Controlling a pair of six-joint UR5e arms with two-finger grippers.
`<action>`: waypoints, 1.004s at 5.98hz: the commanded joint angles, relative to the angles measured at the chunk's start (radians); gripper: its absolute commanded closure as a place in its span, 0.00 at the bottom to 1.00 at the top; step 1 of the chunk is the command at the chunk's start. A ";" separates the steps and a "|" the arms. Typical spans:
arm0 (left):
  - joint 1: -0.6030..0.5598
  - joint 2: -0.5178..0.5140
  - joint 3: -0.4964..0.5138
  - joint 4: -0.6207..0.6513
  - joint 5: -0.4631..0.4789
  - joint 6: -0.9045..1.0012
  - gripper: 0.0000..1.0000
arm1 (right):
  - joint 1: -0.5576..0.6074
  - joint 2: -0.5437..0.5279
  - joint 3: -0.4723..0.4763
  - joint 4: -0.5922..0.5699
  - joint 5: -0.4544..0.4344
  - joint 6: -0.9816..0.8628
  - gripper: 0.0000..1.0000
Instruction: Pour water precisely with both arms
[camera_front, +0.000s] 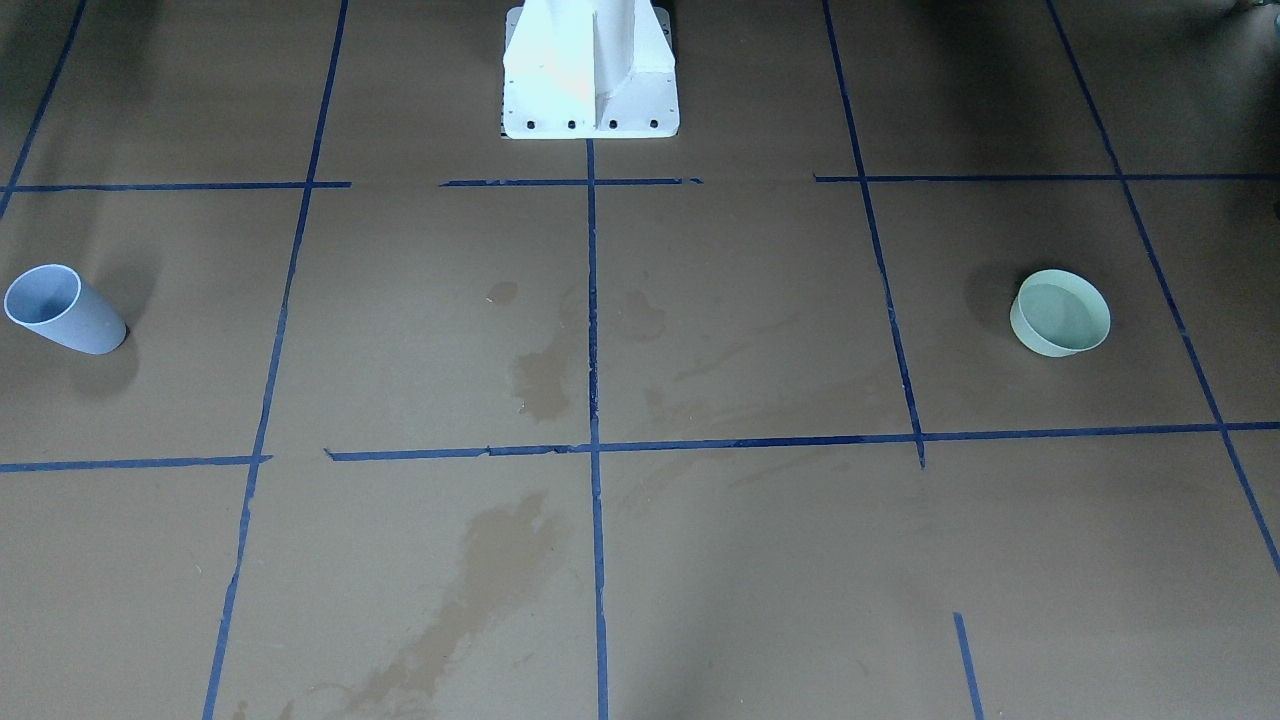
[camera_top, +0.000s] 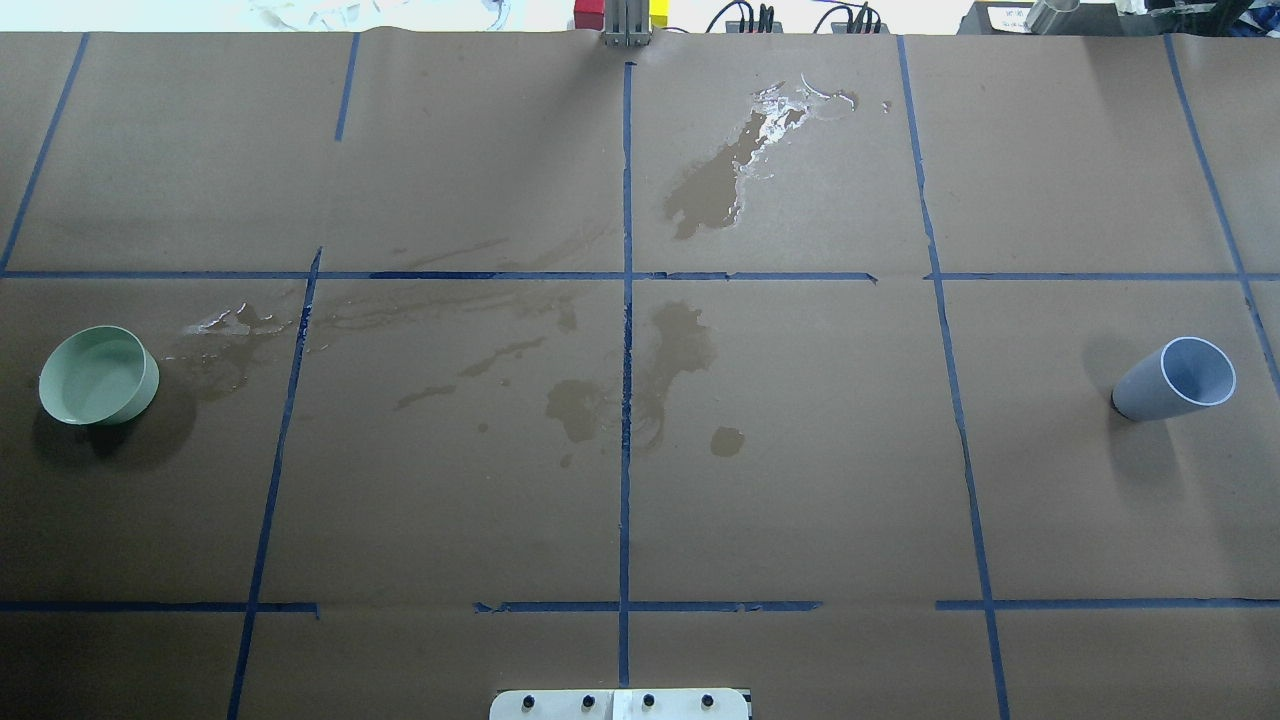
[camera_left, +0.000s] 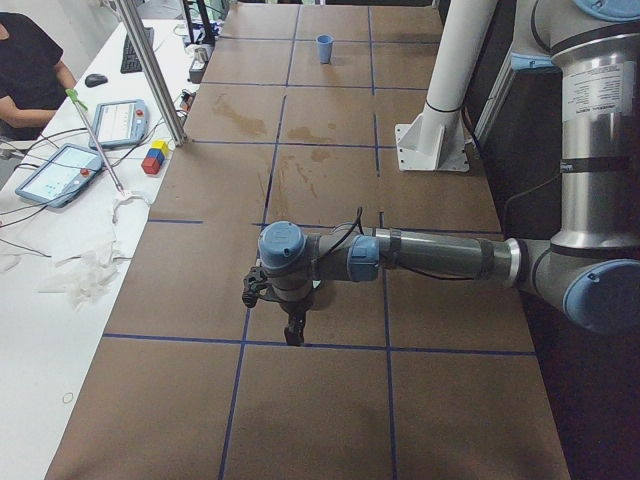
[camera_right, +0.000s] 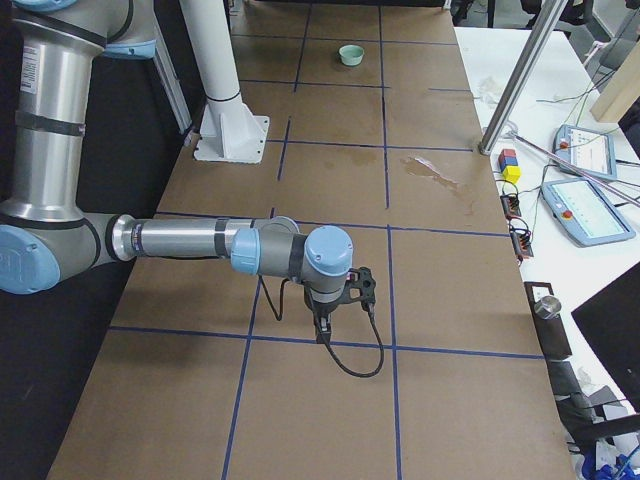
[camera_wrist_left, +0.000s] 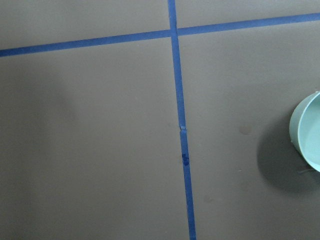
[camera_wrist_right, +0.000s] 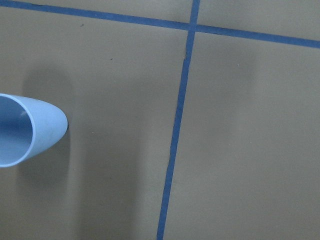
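Hanging low over the bench (camera_top: 800, 470), my left pincer (camera_left: 294, 333) and my right pincer (camera_right: 322, 330) hold nothing. I cannot tell if their fingers are apart or together. Near my left one sits a green bowl (camera_top: 98, 377). Near my right one stands a blue cup (camera_top: 1175, 380). The two are far apart. Some water (camera_top: 770, 118) lies shiny on the bench, spilled, with brown wet spots (camera_top: 680, 350) nearby. Is there water in the bowl too? I cannot be sure. If I bump the light cup, it could fall over. If I tip too fast, more water could miss and splash.
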 joint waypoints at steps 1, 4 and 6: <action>0.070 -0.010 0.009 -0.051 -0.016 -0.132 0.00 | -0.001 -0.007 -0.002 0.048 0.035 -0.007 0.00; 0.280 -0.017 0.095 -0.398 -0.063 -0.514 0.00 | -0.001 -0.008 -0.005 0.052 0.034 -0.006 0.00; 0.293 -0.028 0.199 -0.541 -0.063 -0.615 0.00 | -0.001 -0.008 -0.005 0.052 0.034 -0.009 0.00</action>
